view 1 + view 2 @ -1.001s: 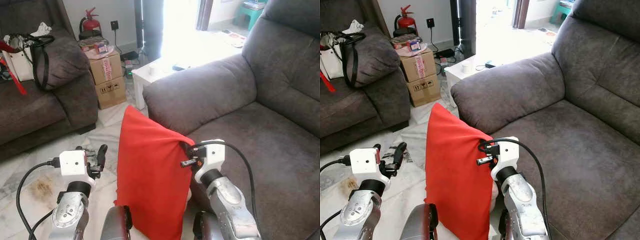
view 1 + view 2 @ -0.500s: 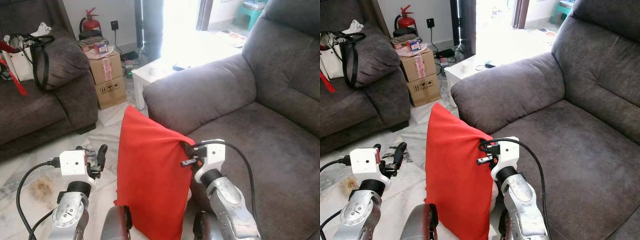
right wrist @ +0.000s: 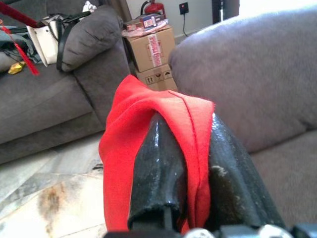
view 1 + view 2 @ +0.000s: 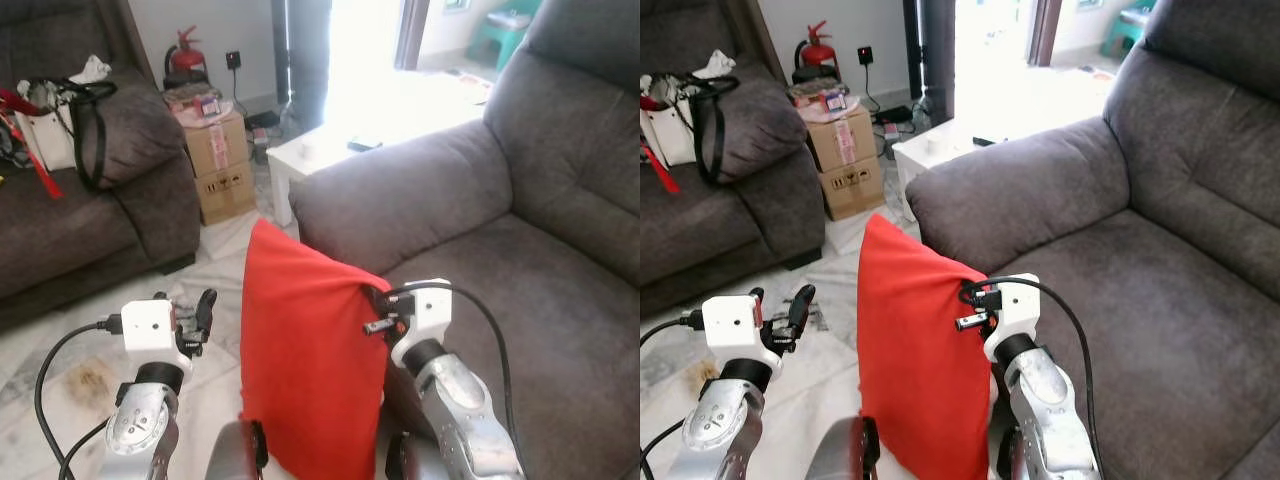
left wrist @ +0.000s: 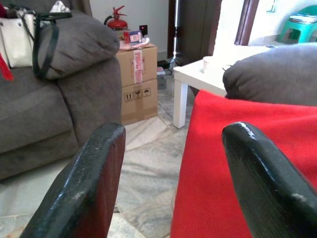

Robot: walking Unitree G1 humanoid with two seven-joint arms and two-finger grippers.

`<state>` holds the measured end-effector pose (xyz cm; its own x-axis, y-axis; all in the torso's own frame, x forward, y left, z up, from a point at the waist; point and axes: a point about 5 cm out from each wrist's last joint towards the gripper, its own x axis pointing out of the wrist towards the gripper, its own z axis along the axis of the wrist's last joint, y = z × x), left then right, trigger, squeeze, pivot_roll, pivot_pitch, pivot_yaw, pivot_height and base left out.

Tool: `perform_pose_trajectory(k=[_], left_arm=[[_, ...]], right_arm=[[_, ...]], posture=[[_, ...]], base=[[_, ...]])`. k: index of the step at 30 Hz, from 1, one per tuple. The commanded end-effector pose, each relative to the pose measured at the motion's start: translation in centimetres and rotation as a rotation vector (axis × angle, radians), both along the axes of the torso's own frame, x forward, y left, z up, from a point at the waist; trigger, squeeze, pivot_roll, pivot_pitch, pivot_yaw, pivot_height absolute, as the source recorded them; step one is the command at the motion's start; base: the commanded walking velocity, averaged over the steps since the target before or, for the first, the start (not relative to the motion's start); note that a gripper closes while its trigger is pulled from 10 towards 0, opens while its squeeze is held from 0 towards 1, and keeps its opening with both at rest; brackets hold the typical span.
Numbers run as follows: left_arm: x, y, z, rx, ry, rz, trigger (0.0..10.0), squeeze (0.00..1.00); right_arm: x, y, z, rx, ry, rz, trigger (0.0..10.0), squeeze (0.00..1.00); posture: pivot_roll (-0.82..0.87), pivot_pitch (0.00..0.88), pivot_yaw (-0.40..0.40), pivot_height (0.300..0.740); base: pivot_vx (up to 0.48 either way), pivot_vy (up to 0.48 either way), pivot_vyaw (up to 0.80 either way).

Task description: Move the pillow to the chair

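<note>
Our right gripper (image 3: pixel 190 163) pinches the red pillow (image 4: pixel 310 370) by its corner, hanging at six o'clock before the grey armchair (image 4: pixel 500 210); soft, light, droopy; left gripper (image 5: pixel 168 178) gapes empty.

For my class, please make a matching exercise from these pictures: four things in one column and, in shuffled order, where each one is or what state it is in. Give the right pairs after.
Column one:
1. red pillow
2. left pincer
3. fire extinguisher
4. white handbag

Column two:
A. stands on the floor by the far wall, behind the cardboard boxes
B. open, holding nothing, beside the pillow
C. rests on the dark sofa to the robot's left
D. hangs upright, its top corner pinched in the right pincer, next to the grey armchair

Pairs: 1-D, 2-B, 3-A, 4-C
</note>
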<state>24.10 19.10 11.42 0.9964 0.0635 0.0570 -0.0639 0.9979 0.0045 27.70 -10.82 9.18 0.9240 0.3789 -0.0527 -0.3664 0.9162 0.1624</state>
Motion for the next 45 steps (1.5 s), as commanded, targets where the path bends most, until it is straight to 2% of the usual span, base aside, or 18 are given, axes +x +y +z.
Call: perform_pose_trajectory(k=[1,10,45], left_arm=[[0.27,-0.08,0.25,0.017,-0.008,-0.012,10.0,0.00],[0.27,-0.14,0.26,0.018,-0.008,-0.014,10.0,0.00],[0.30,-0.37,0.27,-0.006,-0.010,-0.015,10.0,0.00]], right_arm=[[1.04,-0.09,3.29,0.040,-0.162,-0.017,10.0,0.00],[1.06,0.04,3.23,0.044,-0.158,-0.010,10.0,0.00],[1.46,-0.20,3.29,0.053,-0.158,-0.023,10.0,0.00]], posture=[[0.08,0.000,0.001,0.684],[0.08,0.000,0.001,0.739],[0.09,0.000,0.000,0.740]], base=[[0.000,0.000,0.00],[0.000,0.000,0.00],[0.000,0.000,0.00]])
